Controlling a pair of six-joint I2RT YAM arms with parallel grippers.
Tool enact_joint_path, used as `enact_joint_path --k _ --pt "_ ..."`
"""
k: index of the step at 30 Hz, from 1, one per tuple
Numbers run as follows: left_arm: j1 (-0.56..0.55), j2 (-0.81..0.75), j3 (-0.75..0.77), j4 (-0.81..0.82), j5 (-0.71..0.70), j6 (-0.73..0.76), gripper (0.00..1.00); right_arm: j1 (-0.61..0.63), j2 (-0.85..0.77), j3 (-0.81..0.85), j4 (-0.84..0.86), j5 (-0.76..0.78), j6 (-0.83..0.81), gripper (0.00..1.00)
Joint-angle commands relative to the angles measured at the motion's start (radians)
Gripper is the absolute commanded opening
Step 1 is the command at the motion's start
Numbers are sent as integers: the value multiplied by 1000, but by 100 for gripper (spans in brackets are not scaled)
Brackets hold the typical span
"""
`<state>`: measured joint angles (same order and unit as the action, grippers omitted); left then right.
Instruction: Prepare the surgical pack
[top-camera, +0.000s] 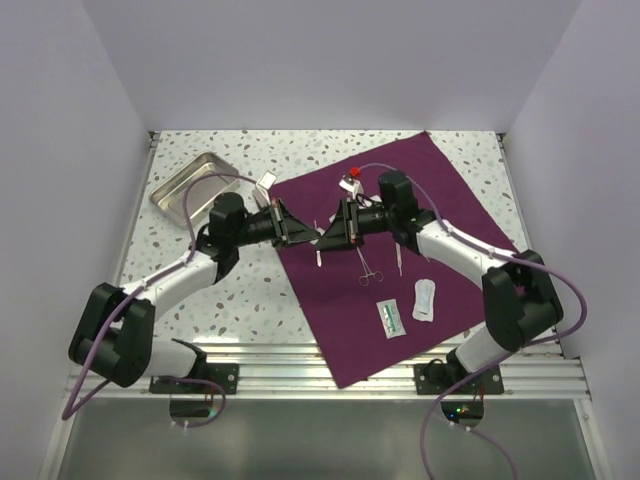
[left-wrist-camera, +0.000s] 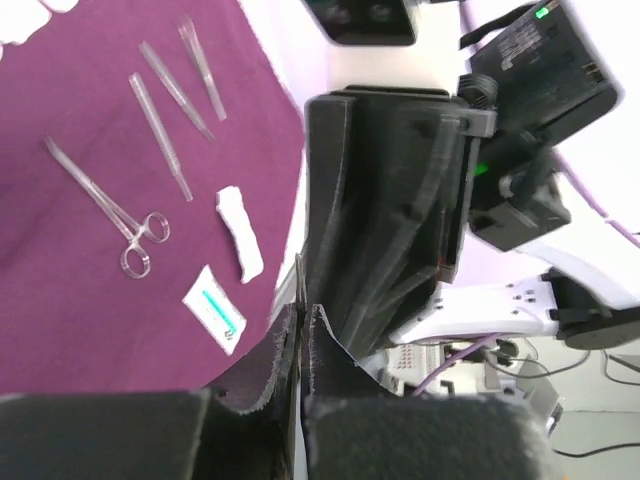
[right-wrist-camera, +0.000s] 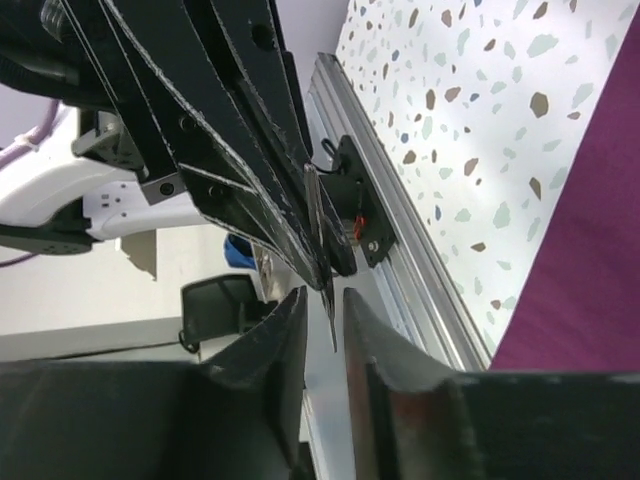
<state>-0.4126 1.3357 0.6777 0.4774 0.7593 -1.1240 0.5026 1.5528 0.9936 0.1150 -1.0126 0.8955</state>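
The surgical pack (top-camera: 400, 300) is a deep purple cloth spread flat on the right half of the table; it also shows in the left wrist view (left-wrist-camera: 60, 250) and the right wrist view (right-wrist-camera: 590, 250). My two grippers meet tip to tip above its left edge. A thin metal instrument (top-camera: 318, 252) hangs between them. The left gripper (top-camera: 296, 229) is shut on the instrument (left-wrist-camera: 299, 280), its jaws pressed to a slit (left-wrist-camera: 303, 315). The right gripper (top-camera: 328, 234) is closed to a narrow gap (right-wrist-camera: 324, 300) around the instrument's end (right-wrist-camera: 318, 230).
On the cloth lie ring-handled forceps (top-camera: 368, 262), a slim tool (top-camera: 400, 262), a printed packet (top-camera: 391, 318) and a white pad (top-camera: 425, 300). A metal tray (top-camera: 195, 183) sits back left. An aluminium rail (top-camera: 330, 365) runs along the near edge.
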Motion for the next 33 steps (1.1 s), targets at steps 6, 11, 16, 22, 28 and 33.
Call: enact_joint_path --k 6,11,16,22,28,33 --pt "78 157 391 -692 -127 484 0 1 62 316 -735 342 -435 71" --pt "103 317 753 -1130 -584 805 0 -4 0 310 -844 492 -518 72" --pt "135 456 947 -1223 -924 1050 0 -3 -75 167 -782 460 -504 72" --pt "167 582 1010 -1088 -1288 1354 0 -3 -172 4 -677 447 -510 72" --pt "205 618 967 -849 -1434 1552 0 -7 -198 -68 -678 465 -549 72" --pt "258 730 1022 -829 -1416 1662 0 -32 -174 -79 -643 454 -523 72"
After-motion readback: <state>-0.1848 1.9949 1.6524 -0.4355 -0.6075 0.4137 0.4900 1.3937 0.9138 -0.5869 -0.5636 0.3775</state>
